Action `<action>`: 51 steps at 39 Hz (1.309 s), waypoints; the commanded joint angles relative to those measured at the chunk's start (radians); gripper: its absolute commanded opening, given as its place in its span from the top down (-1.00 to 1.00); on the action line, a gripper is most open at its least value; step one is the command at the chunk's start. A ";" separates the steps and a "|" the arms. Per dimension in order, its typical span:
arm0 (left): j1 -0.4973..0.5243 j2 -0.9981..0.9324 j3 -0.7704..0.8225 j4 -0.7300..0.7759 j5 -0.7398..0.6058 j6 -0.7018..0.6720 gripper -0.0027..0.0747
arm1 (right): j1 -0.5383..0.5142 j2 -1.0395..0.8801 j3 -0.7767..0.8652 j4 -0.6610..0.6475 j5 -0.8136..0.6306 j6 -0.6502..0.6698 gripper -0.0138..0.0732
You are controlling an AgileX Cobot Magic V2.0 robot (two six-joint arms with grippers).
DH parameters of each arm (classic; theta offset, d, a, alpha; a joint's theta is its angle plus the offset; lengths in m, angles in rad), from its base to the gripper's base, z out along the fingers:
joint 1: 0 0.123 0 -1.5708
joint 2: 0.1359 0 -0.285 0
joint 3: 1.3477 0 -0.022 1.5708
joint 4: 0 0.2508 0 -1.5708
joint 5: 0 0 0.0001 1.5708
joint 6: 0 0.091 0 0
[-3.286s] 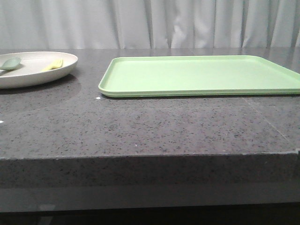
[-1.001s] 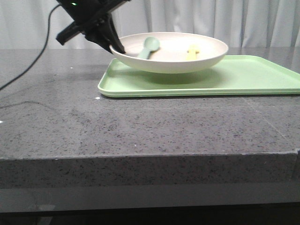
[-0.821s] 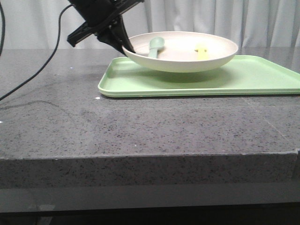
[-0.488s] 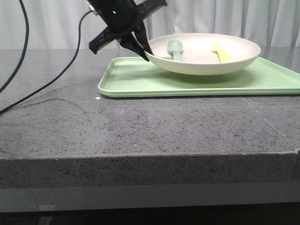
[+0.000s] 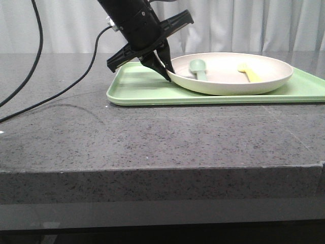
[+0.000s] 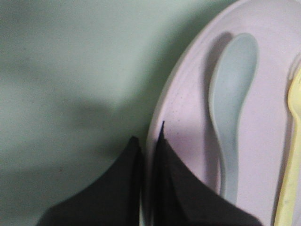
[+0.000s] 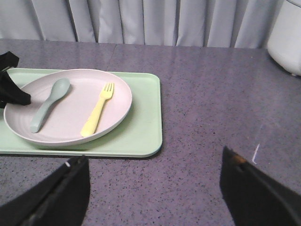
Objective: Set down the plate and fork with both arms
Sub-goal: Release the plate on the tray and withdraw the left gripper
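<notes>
A: Where does the plate (image 5: pixel 231 81) sit?

B: On the green tray (image 5: pixel 137 89), toward its right-centre in the front view. Tray lies on the grey stone table (image 5: pixel 152 137).

A: Left gripper (image 5: pixel 166 71)?

B: Pinched shut on the plate's rim at the plate's 9 o'clock edge, front view. In the left wrist view the two dark fingers (image 6: pixel 124 179) straddle the rim, one outside and one inside.

A: Contents?

B: Fork (image 7: pixel 97 109), pale yellow, lies inside the plate, tines toward 12 o'clock. Grey-green spoon (image 7: pixel 48 103) lies beside it at its 9 o'clock, not touching.

A: Right gripper (image 7: pixel 153 188)?

B: Spread wide, holding nothing, over bare table well apart from the tray.
</notes>
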 commanded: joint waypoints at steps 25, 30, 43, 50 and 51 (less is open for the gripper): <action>-0.005 -0.354 -0.006 0.129 0.131 0.308 -0.04 | -0.005 0.016 -0.032 0.023 -0.072 -0.007 -0.68; 0.020 -0.493 0.095 0.142 0.133 0.378 -0.04 | -0.005 0.018 -0.033 0.098 -0.068 -0.007 -0.68; 0.205 -0.892 0.567 0.133 0.063 0.493 -0.04 | -0.003 0.243 -0.239 0.165 0.224 -0.014 -0.68; 0.297 -1.083 0.798 0.133 0.054 0.534 -0.04 | 0.020 0.378 -0.354 0.221 0.321 -0.083 -0.68; 0.307 -1.112 0.830 0.133 0.056 0.534 -0.04 | 0.029 0.402 -0.371 0.223 0.330 -0.086 -0.68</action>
